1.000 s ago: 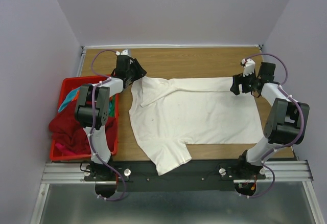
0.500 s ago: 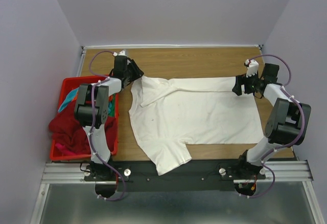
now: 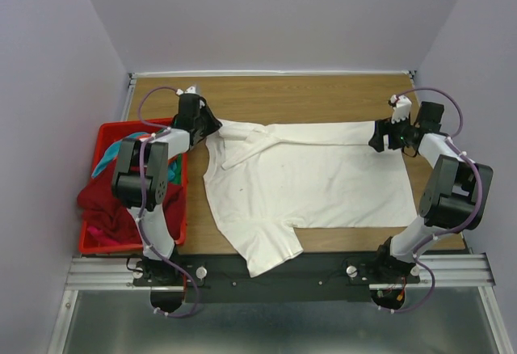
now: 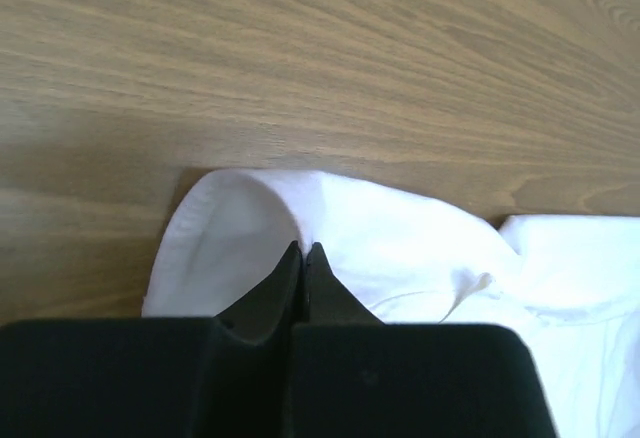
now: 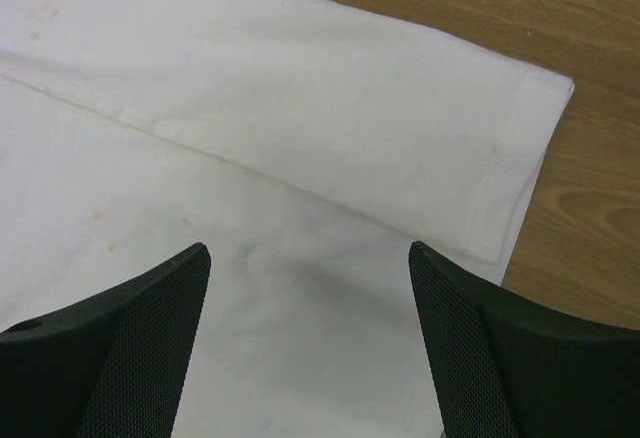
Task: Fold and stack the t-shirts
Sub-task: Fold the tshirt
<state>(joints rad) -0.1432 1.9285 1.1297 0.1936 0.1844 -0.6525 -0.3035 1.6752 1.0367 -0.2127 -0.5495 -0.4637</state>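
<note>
My left pincer was closed, its tips pinching a raised fold at the far left edge of the white t-shirt. The shirt lay spread flat across the wooden counter. My right pincer stood open over the shirt's far right hem corner, holding nothing. A dark red shirt and a teal shirt sat bunched in the red basket at the left.

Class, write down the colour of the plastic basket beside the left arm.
The basket is red, seen best in the top external view.
</note>
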